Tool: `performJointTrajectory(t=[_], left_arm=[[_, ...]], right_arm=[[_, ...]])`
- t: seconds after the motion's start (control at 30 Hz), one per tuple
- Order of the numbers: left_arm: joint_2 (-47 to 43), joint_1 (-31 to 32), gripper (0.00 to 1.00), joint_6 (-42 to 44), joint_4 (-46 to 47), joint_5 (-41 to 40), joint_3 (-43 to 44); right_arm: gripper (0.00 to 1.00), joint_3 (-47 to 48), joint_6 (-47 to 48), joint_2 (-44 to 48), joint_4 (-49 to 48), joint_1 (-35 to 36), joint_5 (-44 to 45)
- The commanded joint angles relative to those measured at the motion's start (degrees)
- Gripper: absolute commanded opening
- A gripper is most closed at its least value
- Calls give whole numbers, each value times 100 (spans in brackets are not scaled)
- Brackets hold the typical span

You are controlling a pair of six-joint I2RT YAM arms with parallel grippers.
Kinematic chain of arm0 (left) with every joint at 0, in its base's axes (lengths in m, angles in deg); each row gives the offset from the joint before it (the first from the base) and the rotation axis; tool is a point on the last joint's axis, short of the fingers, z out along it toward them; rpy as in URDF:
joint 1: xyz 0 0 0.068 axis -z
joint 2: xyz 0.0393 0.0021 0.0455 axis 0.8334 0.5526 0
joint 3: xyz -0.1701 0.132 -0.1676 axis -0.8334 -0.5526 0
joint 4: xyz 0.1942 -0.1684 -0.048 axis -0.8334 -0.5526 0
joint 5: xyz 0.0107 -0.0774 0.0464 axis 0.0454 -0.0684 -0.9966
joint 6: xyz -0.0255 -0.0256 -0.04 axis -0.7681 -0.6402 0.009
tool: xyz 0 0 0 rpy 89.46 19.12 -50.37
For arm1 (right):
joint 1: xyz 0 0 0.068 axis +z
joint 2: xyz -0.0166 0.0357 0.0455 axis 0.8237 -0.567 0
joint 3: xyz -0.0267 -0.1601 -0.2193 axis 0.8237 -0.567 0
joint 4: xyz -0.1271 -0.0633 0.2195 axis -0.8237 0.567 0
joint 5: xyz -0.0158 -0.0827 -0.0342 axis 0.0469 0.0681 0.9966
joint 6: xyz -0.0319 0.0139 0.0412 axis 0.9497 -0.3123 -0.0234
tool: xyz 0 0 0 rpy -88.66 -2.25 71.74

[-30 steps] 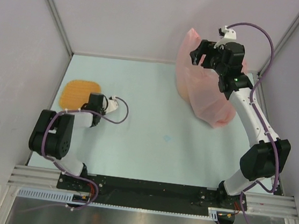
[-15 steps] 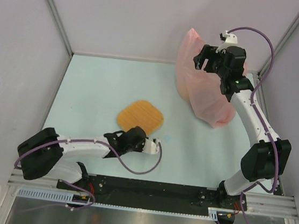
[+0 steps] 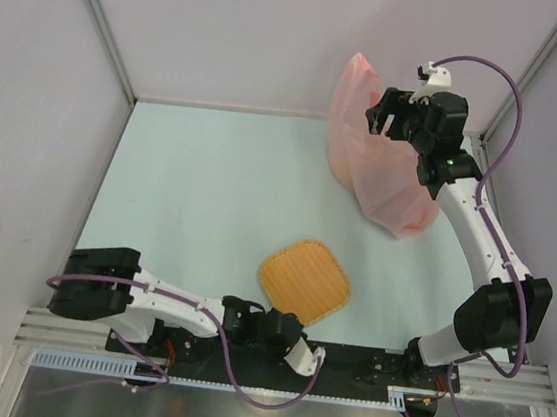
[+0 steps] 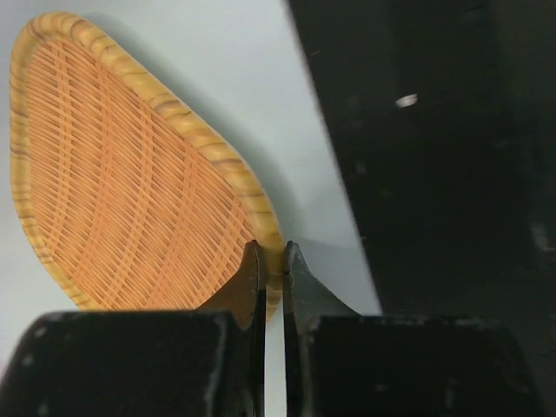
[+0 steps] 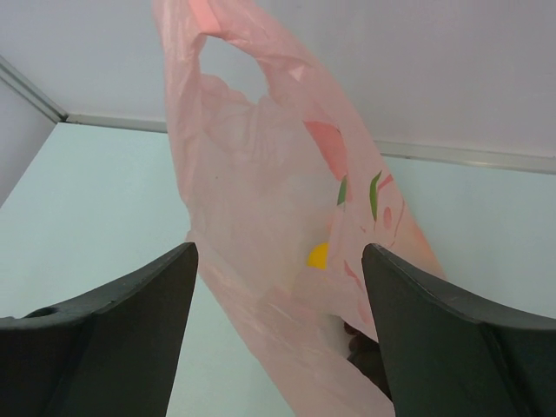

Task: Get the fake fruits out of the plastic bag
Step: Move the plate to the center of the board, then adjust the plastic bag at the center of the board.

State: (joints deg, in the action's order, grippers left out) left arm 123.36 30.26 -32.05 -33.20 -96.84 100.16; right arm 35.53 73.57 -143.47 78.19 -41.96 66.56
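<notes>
The pink plastic bag [image 3: 375, 174] stands at the back right, its loop handle up; it fills the right wrist view [image 5: 252, 165]. Through its skin I see a yellow fruit [image 5: 320, 255] and a dark shape [image 5: 360, 346] lower down; the other fake fruits are hidden. My right gripper [image 3: 377, 117] is open wide by the bag's top, the bag just ahead of its jaws [image 5: 279, 248]. My left gripper [image 3: 284, 317] is shut on the rim of the woven orange tray [image 3: 304, 281], seen close in the left wrist view [image 4: 271, 261].
The woven tray [image 4: 130, 174] lies flat near the table's front edge, beside the black base rail [image 4: 434, 174]. The left arm lies low along that rail. Grey walls close the cell at the back and sides.
My left gripper has dragged the woven tray from the back left to the front middle. My right gripper has shifted slightly right at the bag's top.
</notes>
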Motion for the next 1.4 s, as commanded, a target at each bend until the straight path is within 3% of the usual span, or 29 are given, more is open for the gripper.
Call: performJointTrajectory(t=[0.0,0.03,0.07,0.1,0.3,0.47,0.6,0.7,0.73,0.77,0.83,1.0,1.17,1.37], left_arm=[[8,450,2,-76,-951,1268,-103],[17,460,11,-23,-1031,1495,-85],[26,451,75,47,-1066,1575,-85],[8,451,100,4,-1040,1515,-94],[-613,-108,100,-294,-1680,1347,660],[-537,-1313,100,-989,-3201,1865,3093],[-642,-2315,100,-1095,-2843,1955,4342],[-450,-2641,100,-920,-2114,1394,5151],[-336,-2703,100,-849,-1738,730,5562],[-4,-2774,100,-892,-1569,428,5792],[384,-3124,100,-1093,-1445,48,6606],[1806,-4248,100,-1806,-1489,521,8016],[3214,-5014,100,-2588,-1638,1127,10116],[3857,-5340,100,-2975,-568,2278,10347]], right_arm=[[82,-39,-13,328,-104,127,-112],[82,-48,-4,355,-87,144,-121],[82,-74,-4,381,-78,153,-130],[82,-83,-4,442,-69,162,-139],[83,56,57,907,211,127,-226],[84,373,189,1602,922,66,-402],[84,619,444,2173,1153,-66,-227],[84,602,803,2507,1056,-207,272],[84,593,848,2534,1073,-224,509],[83,567,840,2517,1187,-286,1034],[83,541,525,2438,1371,-461,1188],[82,418,-21,1921,1882,-716,1004],[82,295,-425,1682,1996,-875,767],[81,-233,-645,1638,1681,-928,345]])
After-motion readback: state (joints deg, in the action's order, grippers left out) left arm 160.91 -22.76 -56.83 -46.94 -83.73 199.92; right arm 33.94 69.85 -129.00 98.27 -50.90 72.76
